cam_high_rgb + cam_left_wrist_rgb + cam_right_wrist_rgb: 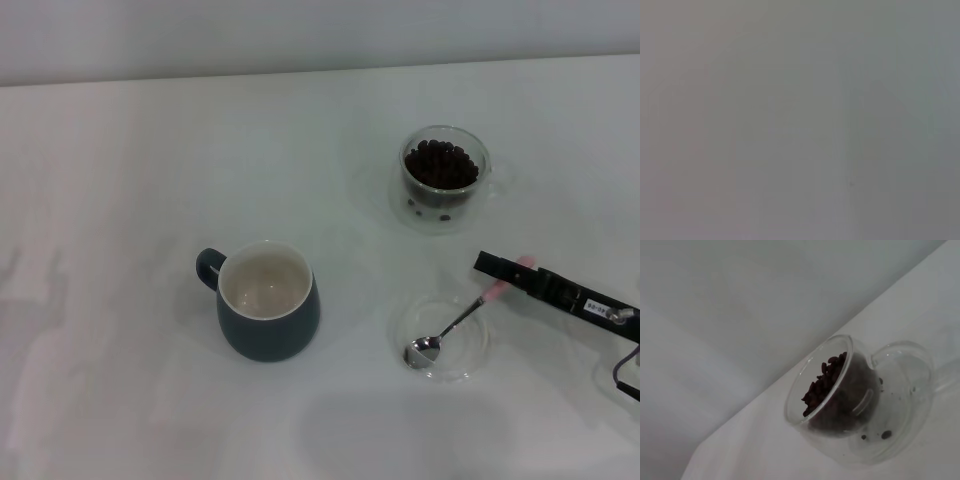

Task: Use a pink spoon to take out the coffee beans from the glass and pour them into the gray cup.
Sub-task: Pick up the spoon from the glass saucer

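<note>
1. The tabletop [120,150] is a smooth, matte white surface, and it carries five things: one mug, one glass, two dishes and one spoon.
2. Leftmost, toward the middle of the tabletop, stands the gray cup [268,302] — a squat, glazed blue-gray mug, widest at its base, with a cream-white inside and a single loop handle turned to the left. It is upright, and no beans can be seen in it.
3. Further right, near the front edge, lies one shallow clear dish [478,352], round and flat. Across it rests the pink spoon [460,322]: its shiny metal bowl sits in the dish, while the thin stem slants up and right to a pale pink handle end.
4. Toward the far edge, behind the dish and well apart from it, stands the glass [445,180], clear, rounded and set on the other clear dish. The coffee beans [441,165] fill it in one dark heap (too many to count), and about three loose ones lie low by its wall.
5. The right gripper [500,265] reaches in from the right edge as a black bar, its tip at the spoon's pink end; I cannot tell how far it is open or whether it grips.
6. The left gripper is out of sight — its wrist view shows plain gray.
</note>
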Controlling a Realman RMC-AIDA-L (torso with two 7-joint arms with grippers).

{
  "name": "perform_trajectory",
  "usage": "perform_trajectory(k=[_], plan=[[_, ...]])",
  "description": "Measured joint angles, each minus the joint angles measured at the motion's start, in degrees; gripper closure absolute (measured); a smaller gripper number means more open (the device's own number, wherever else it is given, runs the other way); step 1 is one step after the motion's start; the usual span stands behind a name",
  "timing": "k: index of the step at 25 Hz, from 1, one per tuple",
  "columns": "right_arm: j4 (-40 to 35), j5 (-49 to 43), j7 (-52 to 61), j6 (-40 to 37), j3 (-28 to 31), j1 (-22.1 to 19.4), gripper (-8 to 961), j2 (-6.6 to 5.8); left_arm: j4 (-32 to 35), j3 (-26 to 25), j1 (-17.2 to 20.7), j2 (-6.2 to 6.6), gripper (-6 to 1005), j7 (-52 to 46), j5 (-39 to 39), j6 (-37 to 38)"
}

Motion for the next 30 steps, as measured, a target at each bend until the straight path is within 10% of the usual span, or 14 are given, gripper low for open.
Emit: perform_trajectory(k=[30], plan=[[0.7, 1.29, -0.07, 4.06, 0.46, -3.19, 500, -0.02, -0.75, 0.0, -0.64, 0.0, 552, 0.0, -0.68, -0.11]])
